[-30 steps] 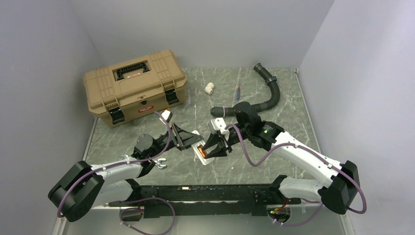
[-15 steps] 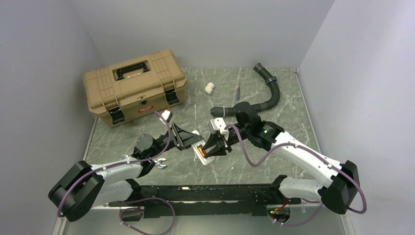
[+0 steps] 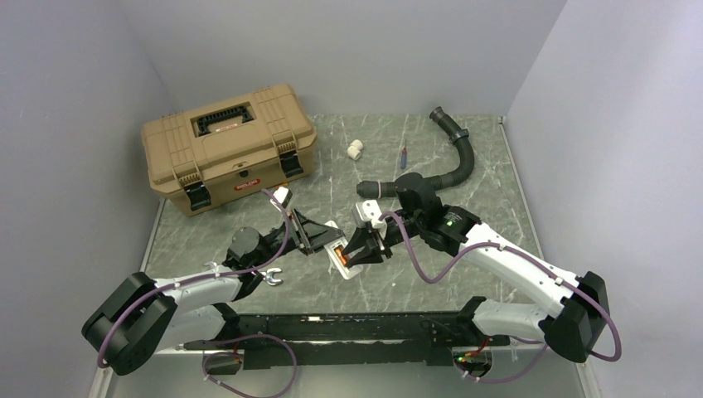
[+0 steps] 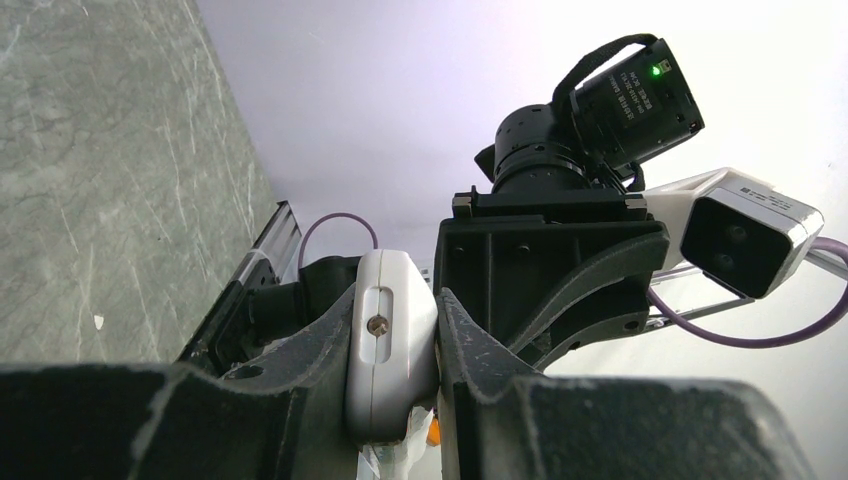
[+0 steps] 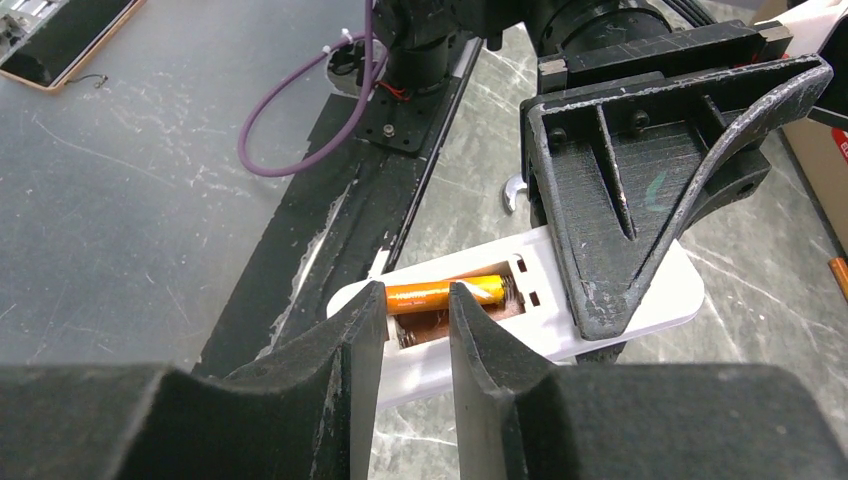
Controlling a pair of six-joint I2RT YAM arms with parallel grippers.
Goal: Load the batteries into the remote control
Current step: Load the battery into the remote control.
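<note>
My left gripper (image 3: 318,235) is shut on the sides of the white remote control (image 3: 353,267) and holds it above the table, battery recess facing up. In the left wrist view the remote's end (image 4: 390,340) sits clamped between the fingers (image 4: 300,380). In the right wrist view the battery recess of the remote (image 5: 640,300) is open, with one orange battery (image 5: 435,293) lying in its far slot; the near slot shows bare springs. My right gripper (image 5: 415,302) stands right over that battery, jaws a little apart and gripping nothing. The battery also shows in the top view (image 3: 340,259).
A tan toolbox (image 3: 228,145) stands at the back left. A white pipe fitting (image 3: 355,149), a red-and-blue stick (image 3: 404,155) and a black hose (image 3: 460,153) lie at the back. A silver wrench (image 3: 269,279) lies by the left arm. A black rail (image 3: 356,327) runs along the front.
My right gripper has closed slightly over the remote's recess. The left gripper and remote have stayed in place.
</note>
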